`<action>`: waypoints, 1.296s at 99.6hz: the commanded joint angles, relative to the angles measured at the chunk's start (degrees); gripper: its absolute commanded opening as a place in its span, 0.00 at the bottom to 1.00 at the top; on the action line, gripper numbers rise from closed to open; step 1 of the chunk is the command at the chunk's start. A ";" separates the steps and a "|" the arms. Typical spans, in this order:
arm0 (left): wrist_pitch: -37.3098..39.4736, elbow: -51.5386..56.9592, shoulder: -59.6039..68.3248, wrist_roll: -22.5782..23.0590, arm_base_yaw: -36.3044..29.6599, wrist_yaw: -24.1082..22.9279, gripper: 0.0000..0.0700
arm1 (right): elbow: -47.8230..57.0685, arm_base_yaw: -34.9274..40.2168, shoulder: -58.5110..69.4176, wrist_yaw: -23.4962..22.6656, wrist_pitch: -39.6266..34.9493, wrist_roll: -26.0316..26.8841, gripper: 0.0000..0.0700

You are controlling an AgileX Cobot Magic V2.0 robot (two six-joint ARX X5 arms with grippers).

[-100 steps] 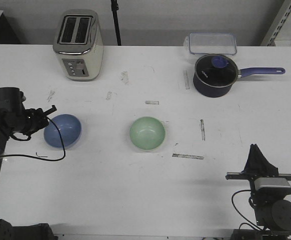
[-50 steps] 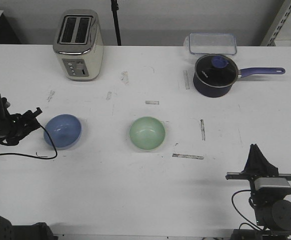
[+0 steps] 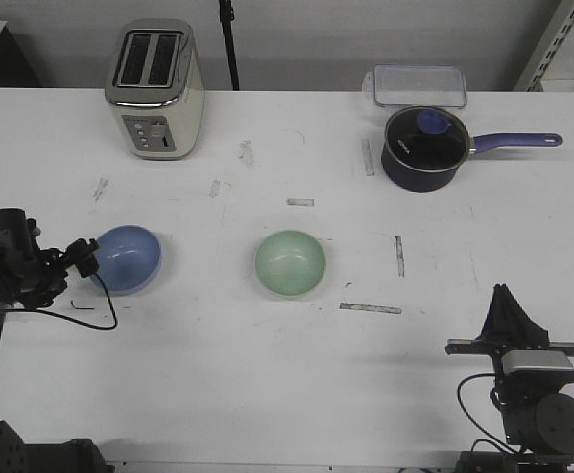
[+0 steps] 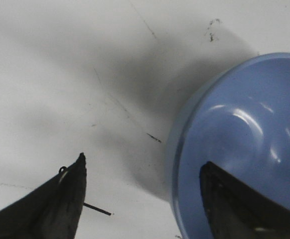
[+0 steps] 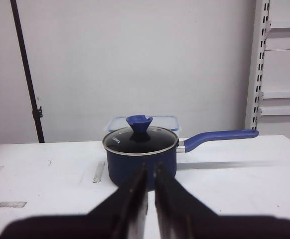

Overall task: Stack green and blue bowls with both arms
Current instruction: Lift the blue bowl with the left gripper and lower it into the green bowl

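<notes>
Bowls sit apart: blue bowl [image 3: 124,258] near the counter's [image 3: 267,374] left edge, its rim apparently between the left hand's [image 3: 83,258] spread fingers for lifting; right hand [image 3: 510,313] pressed together.

two bowls, blue bowl [image 3: 126,258] and green bowl [image 3: 291,262], one toaster [image 3: 155,89], one saucepan [image 3: 424,148], one container [image 3: 418,85]

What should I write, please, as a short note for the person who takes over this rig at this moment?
Left pincer: open, straddling the near-left rim of the blue bowl, one finger over the inside; nothing lifted.
Right pincer: shut, empty, parked at the table's near right, facing the saucepan.
Green bowl: table centre, upright, apart from the blue bowl.
Done: nothing stacked.
Left: grip one bowl, then set it into the other.
</notes>
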 commanded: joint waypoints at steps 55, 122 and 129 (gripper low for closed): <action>4.68 -1.36 4.61 0.48 -3.82 -0.09 0.39 | 0.15 0.04 -0.17 -0.02 0.59 0.94 0.02; 2.80 -0.15 2.49 -6.88 -6.67 -1.20 0.00 | 0.15 0.04 -0.17 0.00 0.59 0.94 0.02; 0.90 1.33 1.99 -7.30 -7.98 -1.11 0.00 | 0.15 0.04 -0.17 -0.02 0.57 0.94 0.02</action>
